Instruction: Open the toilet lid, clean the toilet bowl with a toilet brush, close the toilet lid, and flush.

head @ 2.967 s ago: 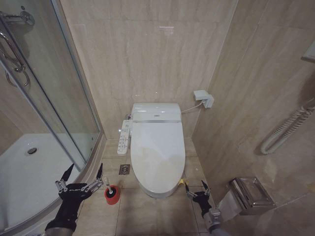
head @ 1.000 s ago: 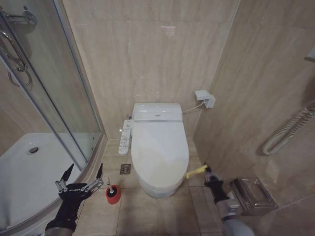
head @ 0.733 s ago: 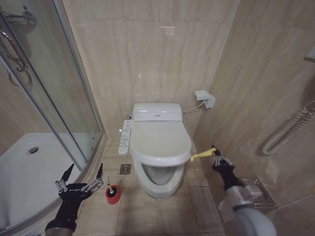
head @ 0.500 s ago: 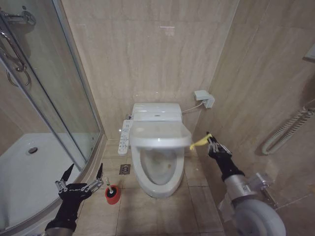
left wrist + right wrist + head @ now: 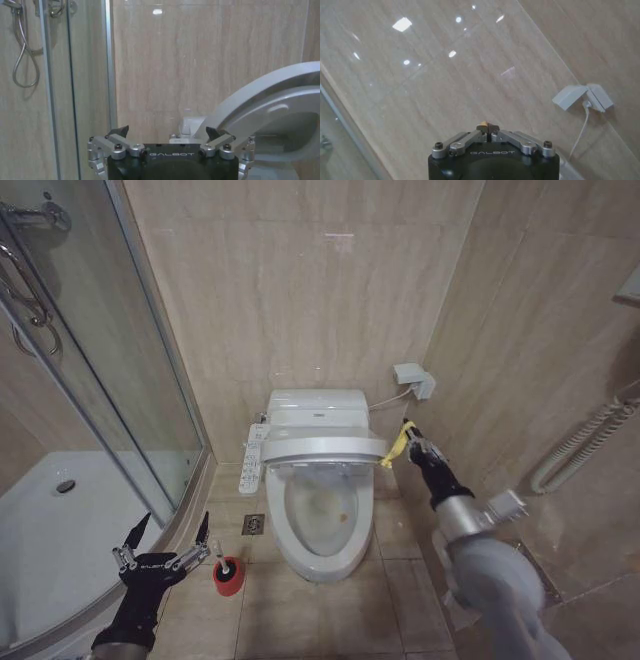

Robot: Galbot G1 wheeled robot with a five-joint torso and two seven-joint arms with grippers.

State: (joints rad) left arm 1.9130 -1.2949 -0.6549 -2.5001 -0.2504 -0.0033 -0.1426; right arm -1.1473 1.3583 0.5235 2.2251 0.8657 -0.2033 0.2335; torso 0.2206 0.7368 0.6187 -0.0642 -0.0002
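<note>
the right gripper [image 5: 407, 442], fingers pinched together on the yellow tag [image 5: 397, 448], holds the toilet lid [image 5: 323, 448] half raised over the toilet bowl [image 5: 318, 515], whose stained basin lies exposed beneath. the left gripper [image 5: 160, 555] hangs low by the shower tray [image 5: 60, 530], fingers spread and empty, just beside the toilet brush [image 5: 227, 573] standing on the floor left of the bowl. step in hand, as judged: opening the lid. done well, the pull would follow the hinge's arc up and back toward the tank [image 5: 317, 407], with the tag kept taut rather than jerked, since a thin tag may slip and drop the lid.
</note>
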